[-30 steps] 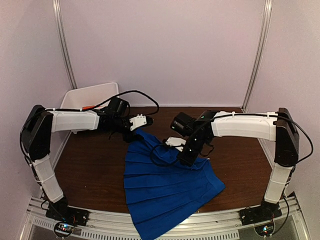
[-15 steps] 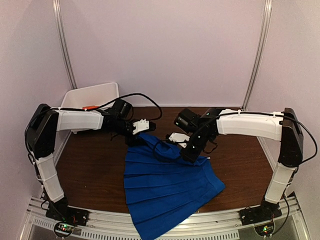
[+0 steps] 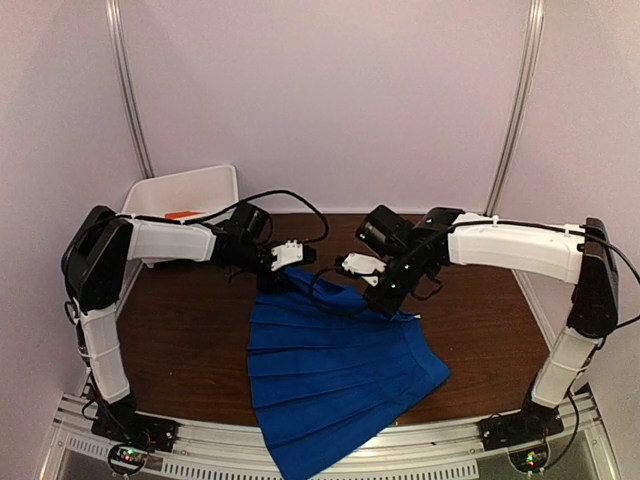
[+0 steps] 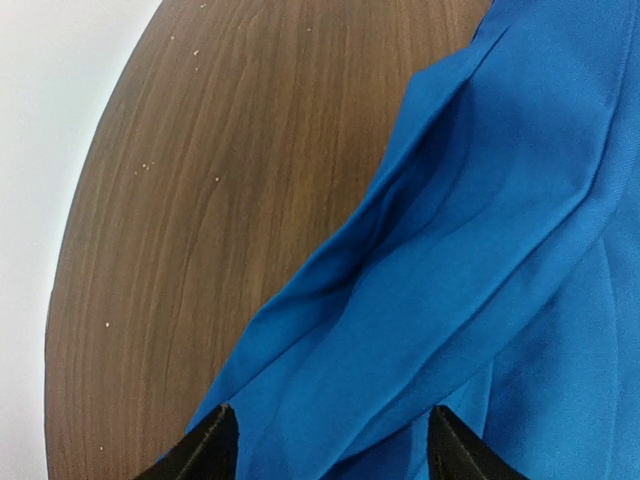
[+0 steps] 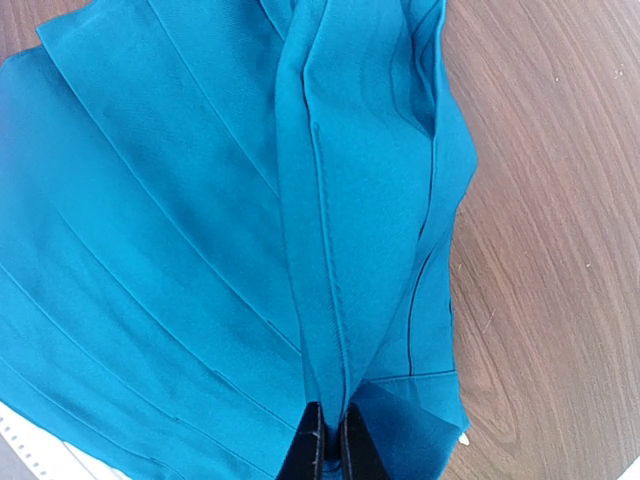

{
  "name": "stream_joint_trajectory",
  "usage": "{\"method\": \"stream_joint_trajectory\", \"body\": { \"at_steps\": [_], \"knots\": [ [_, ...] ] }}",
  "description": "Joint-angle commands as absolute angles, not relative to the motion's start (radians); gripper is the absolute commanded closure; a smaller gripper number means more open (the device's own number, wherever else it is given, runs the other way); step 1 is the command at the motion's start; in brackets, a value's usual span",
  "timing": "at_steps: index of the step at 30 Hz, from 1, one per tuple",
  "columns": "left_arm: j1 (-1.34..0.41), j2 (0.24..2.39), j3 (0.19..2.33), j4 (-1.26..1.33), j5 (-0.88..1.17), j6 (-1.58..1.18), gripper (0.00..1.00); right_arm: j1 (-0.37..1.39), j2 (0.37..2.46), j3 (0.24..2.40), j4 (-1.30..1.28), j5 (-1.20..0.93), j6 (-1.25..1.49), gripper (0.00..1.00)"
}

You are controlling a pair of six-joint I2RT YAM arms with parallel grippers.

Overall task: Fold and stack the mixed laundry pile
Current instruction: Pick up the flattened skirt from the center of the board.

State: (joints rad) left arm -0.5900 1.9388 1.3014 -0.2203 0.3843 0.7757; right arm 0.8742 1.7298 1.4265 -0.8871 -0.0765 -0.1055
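Right tool (image 5: 330, 442) pinches blue garment (image 3: 330, 370), left tool (image 4: 330, 445) gapes over it; white bin (image 3: 195, 183) holds orange-red cloth (image 3: 181, 214).

A dark brown wood-grain table (image 3: 190, 330) spreads across the scene; a few pale specks (image 4: 148, 166) dot its grain in the left wrist view; a white rectangular plastic bin (image 3: 185, 190) stands at its far left corner, against the pale wall (image 3: 330, 100); one thin metal strip (image 3: 128, 90) runs up that wall on the left, another strip (image 3: 518, 100) on the right; a slotted metal rail (image 3: 420, 440) lines the near edge.
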Motion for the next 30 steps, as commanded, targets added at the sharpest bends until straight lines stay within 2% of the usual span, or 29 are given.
{"method": "stream_joint_trajectory", "body": {
  "at_steps": [1, 9, 18, 25, 30],
  "knots": [
    [-0.584, 1.986, 1.345, -0.109, 0.356, 0.728, 0.35, 0.869, 1.685, 1.411, -0.878, -0.050, -0.111, 1.00],
    [-0.570, 2.037, 1.383, -0.103, 0.324, 0.721, 0.56, 0.865, 1.613, 1.355, -0.863, -0.030, -0.103, 1.00],
    [-0.555, 2.087, 1.442, -0.121, 0.285, 0.706, 1.00, 0.843, 1.602, 1.319, -0.850, -0.009, -0.068, 1.00],
    [-0.490, 2.145, 1.669, -0.107, 0.200, 0.498, 1.00, 0.689, 1.732, 1.367, -0.753, -0.028, -0.014, 1.00],
    [-0.472, 2.191, 1.762, -0.061, 0.113, 0.430, 1.00, 0.573, 1.883, 1.535, -0.738, -0.061, -0.031, 1.00]
  ]
}}
